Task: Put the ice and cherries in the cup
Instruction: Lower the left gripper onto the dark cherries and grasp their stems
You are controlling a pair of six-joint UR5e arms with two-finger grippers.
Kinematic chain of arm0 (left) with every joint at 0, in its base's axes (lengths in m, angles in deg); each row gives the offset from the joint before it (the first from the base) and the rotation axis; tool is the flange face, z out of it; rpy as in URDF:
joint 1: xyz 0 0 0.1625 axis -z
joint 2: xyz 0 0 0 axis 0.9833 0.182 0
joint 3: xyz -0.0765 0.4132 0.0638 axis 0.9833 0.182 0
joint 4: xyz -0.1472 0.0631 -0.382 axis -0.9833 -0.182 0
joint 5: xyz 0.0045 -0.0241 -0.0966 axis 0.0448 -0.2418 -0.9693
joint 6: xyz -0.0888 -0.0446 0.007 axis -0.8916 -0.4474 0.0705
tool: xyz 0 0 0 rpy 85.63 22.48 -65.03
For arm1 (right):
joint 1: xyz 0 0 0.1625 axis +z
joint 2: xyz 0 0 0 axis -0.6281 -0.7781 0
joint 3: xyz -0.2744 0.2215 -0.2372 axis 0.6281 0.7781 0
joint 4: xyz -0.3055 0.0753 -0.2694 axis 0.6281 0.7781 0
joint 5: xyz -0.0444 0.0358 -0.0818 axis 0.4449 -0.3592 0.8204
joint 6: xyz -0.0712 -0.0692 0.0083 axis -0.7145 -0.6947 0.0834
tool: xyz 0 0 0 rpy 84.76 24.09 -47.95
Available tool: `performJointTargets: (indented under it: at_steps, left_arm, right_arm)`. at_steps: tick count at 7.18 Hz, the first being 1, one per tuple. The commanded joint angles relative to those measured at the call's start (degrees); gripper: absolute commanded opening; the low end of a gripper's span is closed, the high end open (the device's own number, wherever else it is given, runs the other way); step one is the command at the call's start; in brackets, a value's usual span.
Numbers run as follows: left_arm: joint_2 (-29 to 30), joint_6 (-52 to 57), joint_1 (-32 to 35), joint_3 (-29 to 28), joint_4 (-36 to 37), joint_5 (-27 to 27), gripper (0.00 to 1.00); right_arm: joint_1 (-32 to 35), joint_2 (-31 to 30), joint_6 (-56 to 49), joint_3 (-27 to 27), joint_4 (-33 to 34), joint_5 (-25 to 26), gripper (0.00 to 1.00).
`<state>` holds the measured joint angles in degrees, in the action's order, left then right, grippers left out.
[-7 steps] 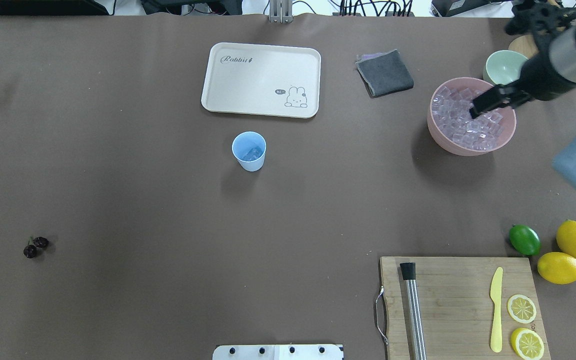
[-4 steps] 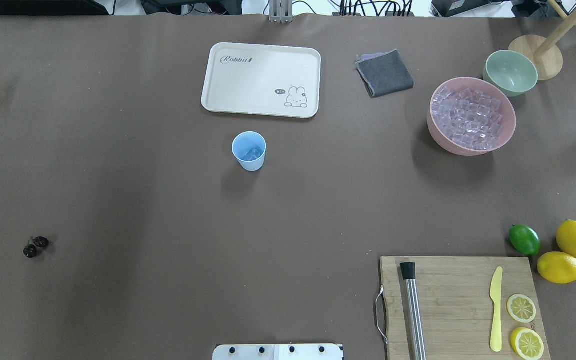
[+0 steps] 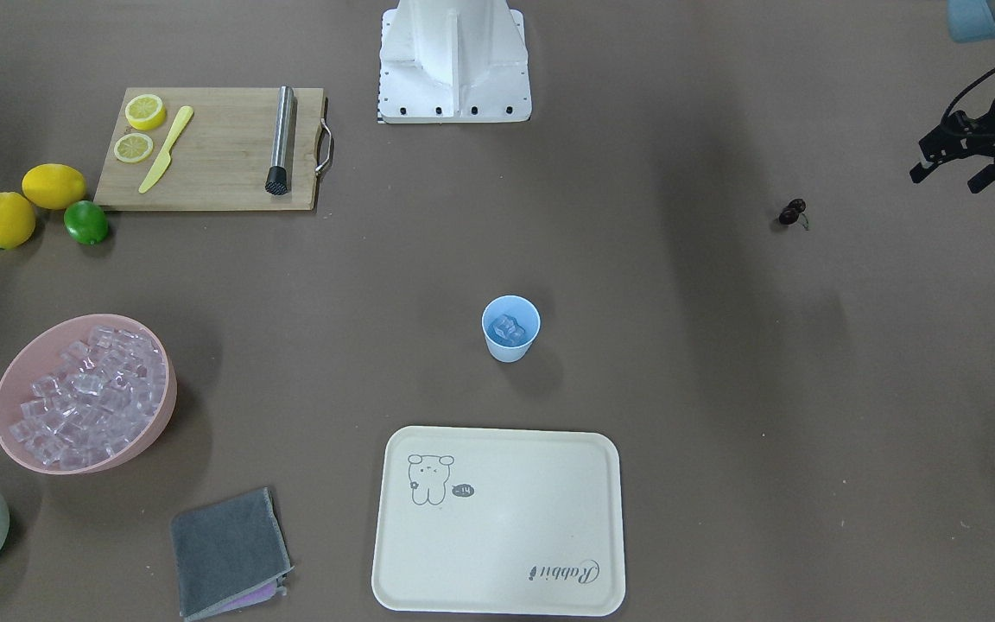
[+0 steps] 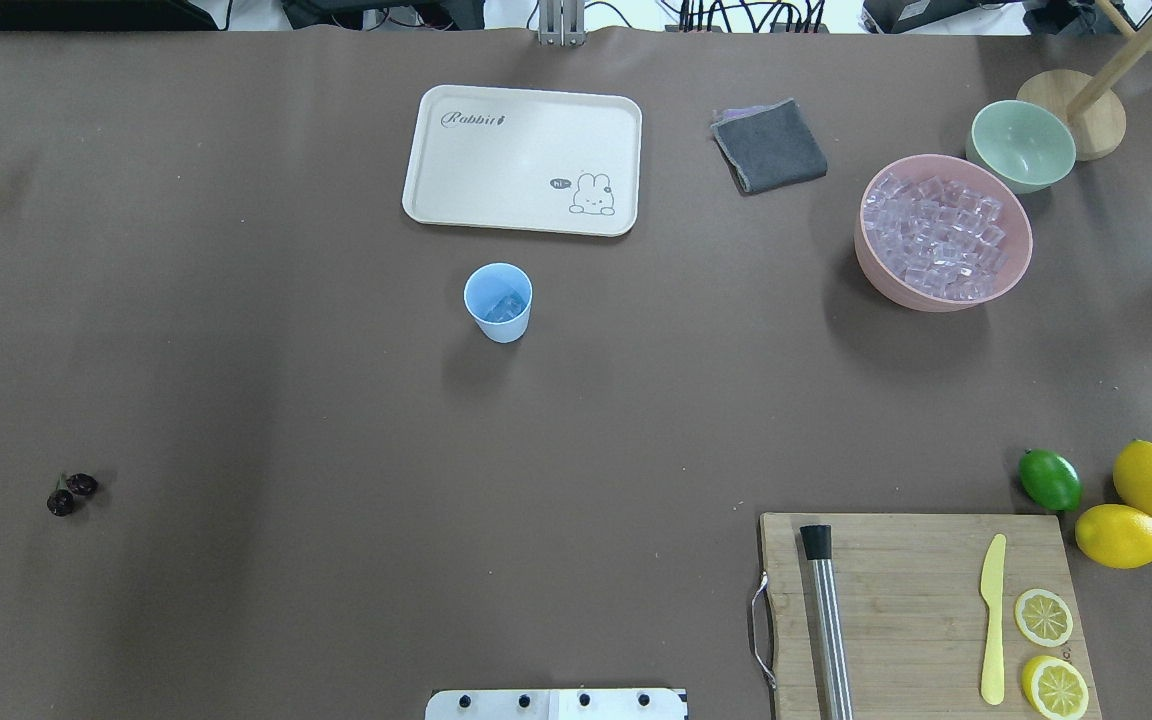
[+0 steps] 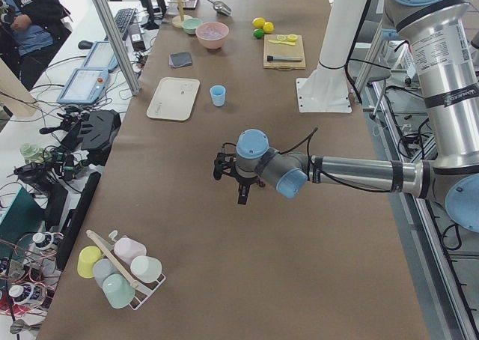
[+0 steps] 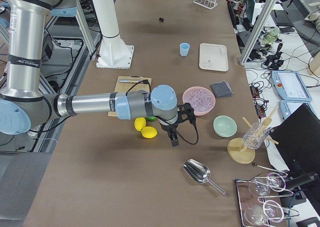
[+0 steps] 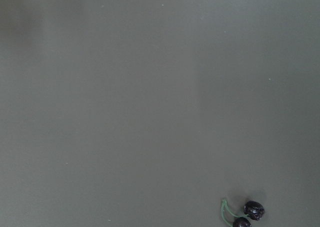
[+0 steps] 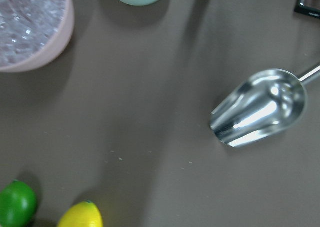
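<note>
Overhead exterior shows no arm: the cherries (image 4: pixel 70 493) lie on the table well left of the cup (image 4: pixel 498 300), which holds a few cubes of ice (image 4: pixel 504 308); more fill the pink bowl (image 4: pixel 871 270). Front-facing catches the left gripper (image 3: pixel 945 181), fingers spread, empty, near the cherries, not touching. The right gripper (image 6: pixel 173 140) appears only in exterior right, near a metal scoop (image 6: pixel 199 173); fingers spread

Light-blue cup (image 4: pixel 504 328); purple-black cherries (image 4: pixel 70 494); pinkish-clear ice (image 4: pixel 941 240); pink bowl (image 4: pixel 871 270)
</note>
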<state>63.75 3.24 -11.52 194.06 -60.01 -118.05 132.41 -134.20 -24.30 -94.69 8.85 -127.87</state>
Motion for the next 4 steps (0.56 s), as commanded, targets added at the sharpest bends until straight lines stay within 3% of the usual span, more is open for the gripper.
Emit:
performJointTargets:
  at_steps: [1,2,4]
  left_arm:
    - [3.02,-5.16,-4.25,0.37,-0.1,3.73,0.98]
    - [3.64,-8.23,-5.93,0.81,-0.1,4.44,0.98]
    - [4.35,-15.59,-13.64,2.57,-0.1,12.32,0.98]
  right_arm:
    - [5.27,-0.01,-2.63,6.41,1.3,1.96,0.99]
    - [5.64,-0.18,-2.11,6.5,2.0,3.78,0.99]
    - [6.69,-0.1,-1.84,4.93,3.23,4.5,1.0]
